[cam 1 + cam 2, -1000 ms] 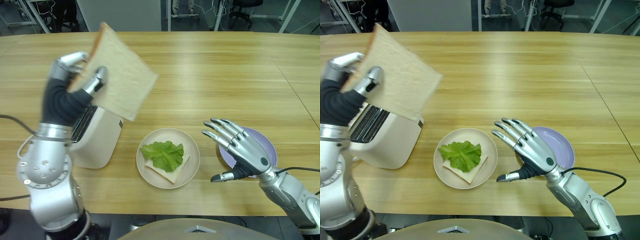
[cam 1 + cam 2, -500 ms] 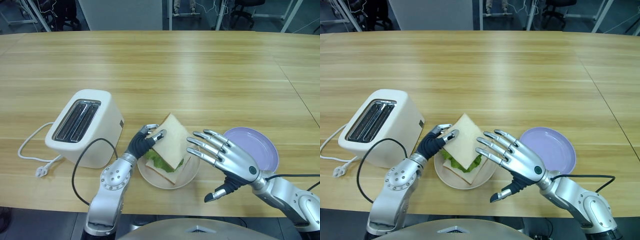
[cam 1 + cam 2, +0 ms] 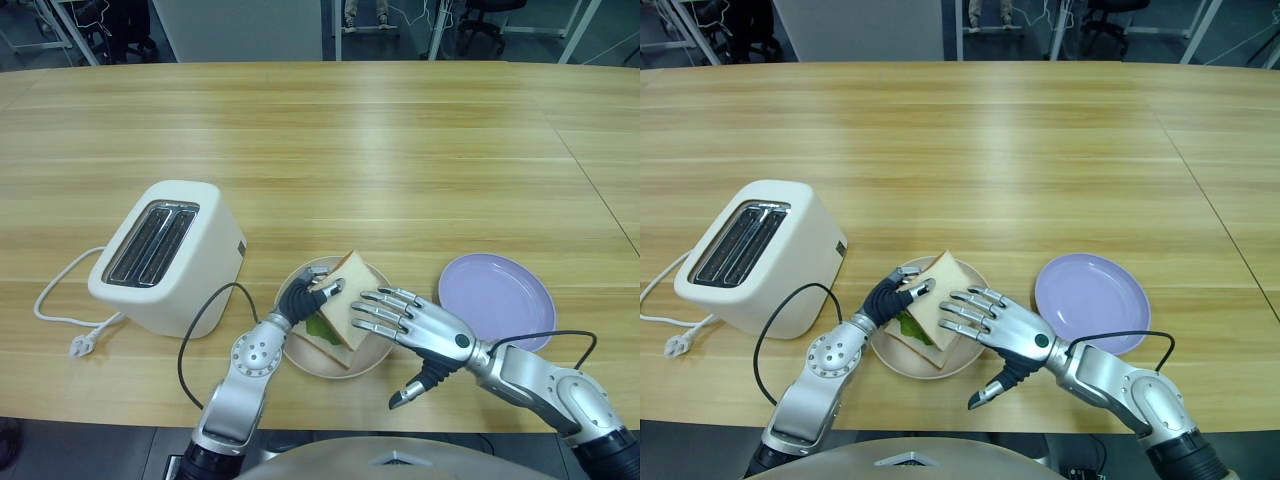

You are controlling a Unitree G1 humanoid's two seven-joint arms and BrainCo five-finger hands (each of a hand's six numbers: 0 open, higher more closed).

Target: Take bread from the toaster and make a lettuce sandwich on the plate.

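Observation:
A beige plate point(image 3: 335, 371) lies near the table's front edge with a bread slice point(image 3: 331, 349) and green lettuce point(image 3: 318, 327) on it. My left hand point(image 3: 303, 297) is shut on a second bread slice point(image 3: 356, 301), which leans tilted over the lettuce with its top corner raised. My right hand point(image 3: 412, 322) is open with fingers spread, and its fingertips point(image 3: 366, 310) rest at the right edge of that top slice. A cream toaster point(image 3: 166, 256) with two empty slots stands to the left of the plate.
An empty purple plate point(image 3: 498, 299) sits to the right of the beige one, just behind my right forearm. The toaster's white cord point(image 3: 58, 309) trails off at front left. The wide wooden table point(image 3: 380, 150) stretches beyond; office chairs and desks stand past its far edge.
My left hand carried the slice down from above the toaster onto the lettuce and lowered it further. My right hand moved left to the slice's edge.

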